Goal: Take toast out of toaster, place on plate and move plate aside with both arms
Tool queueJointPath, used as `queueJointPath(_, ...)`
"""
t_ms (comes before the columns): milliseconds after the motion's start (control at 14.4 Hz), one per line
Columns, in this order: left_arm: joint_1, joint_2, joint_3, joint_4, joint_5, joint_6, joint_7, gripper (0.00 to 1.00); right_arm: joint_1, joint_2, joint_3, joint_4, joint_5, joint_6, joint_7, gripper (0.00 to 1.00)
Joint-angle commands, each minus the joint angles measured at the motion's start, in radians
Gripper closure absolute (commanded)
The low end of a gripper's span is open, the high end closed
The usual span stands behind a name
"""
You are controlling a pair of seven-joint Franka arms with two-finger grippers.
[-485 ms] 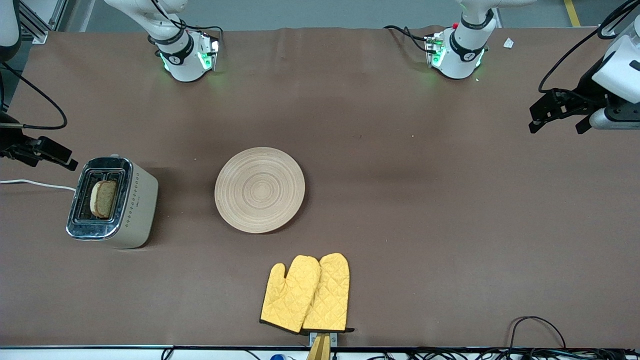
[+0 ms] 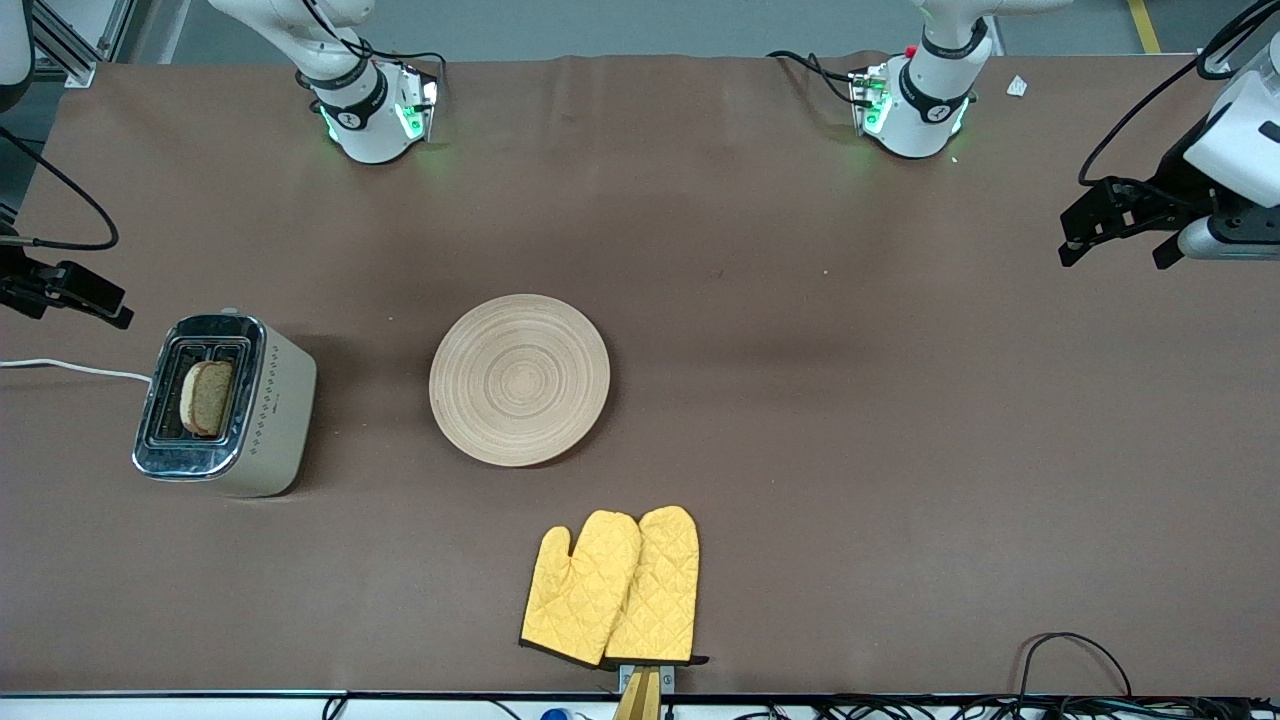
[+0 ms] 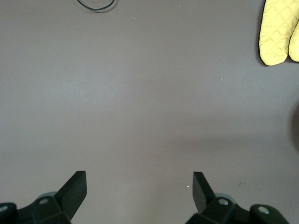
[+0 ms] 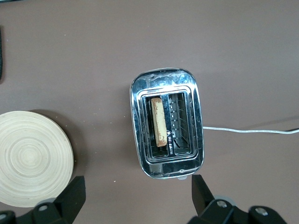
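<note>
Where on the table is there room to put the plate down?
The biggest bare stretch lies between the plate and the left gripper, toward the left arm's end. More bare cloth runs between the plate and the two arm bases. It is tighter where the toaster, holding the toast, stands beside the plate, and by the yellow mitts. The right gripper hangs near the toaster.

Looked like a robotics lab rather than a kitchen: bolted-down arm bases [image 2: 372, 120] glowed green on a brown-covered counter [image 2: 800, 400], loose cables [image 2: 1075, 650] trailing everywhere.
</note>
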Motion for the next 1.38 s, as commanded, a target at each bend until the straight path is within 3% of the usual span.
queueJointPath(0, 0.001, 0.009, 0.001, 0.019, 0.009, -0.02, -0.033, 0.0, 0.0, -0.008, 0.001, -0.018, -0.013, 0.003, -0.005, 0.0)
queueJointPath(277, 0.0, 0.012, 0.003, 0.018, 0.017, -0.018, -0.038, 0.0, -0.035, 0.061, -0.004, -0.076, -0.01, 0.118, -0.07, 0.0)
queueJointPath(623, -0.007, 0.021, -0.002, 0.016, 0.019, -0.021, -0.033, 0.0, -0.08, 0.124, -0.002, -0.319, -0.009, 0.444, -0.08, 0.0)
queueJointPath(969, -0.002, 0.024, -0.002, 0.016, 0.011, -0.021, -0.031, 0.0, -0.041, 0.18, -0.001, -0.334, -0.009, 0.468, -0.082, 0.0)
queueJointPath(1038, -0.002, 0.024, -0.002, 0.016, 0.011, -0.021, -0.031, 0.0, -0.041, 0.187, -0.001, -0.334, -0.01, 0.468, -0.085, 0.1)
queueJointPath(1177, 0.0, 0.024, -0.002, 0.016, 0.009, -0.021, -0.03, 0.0, -0.043, 0.199, -0.001, -0.331, -0.01, 0.469, -0.105, 0.97)
queueJointPath(1315, -0.002, 0.024, -0.002, 0.016, 0.009, -0.021, -0.028, 0.0, -0.052, 0.214, -0.001, -0.323, -0.012, 0.472, -0.106, 1.0)
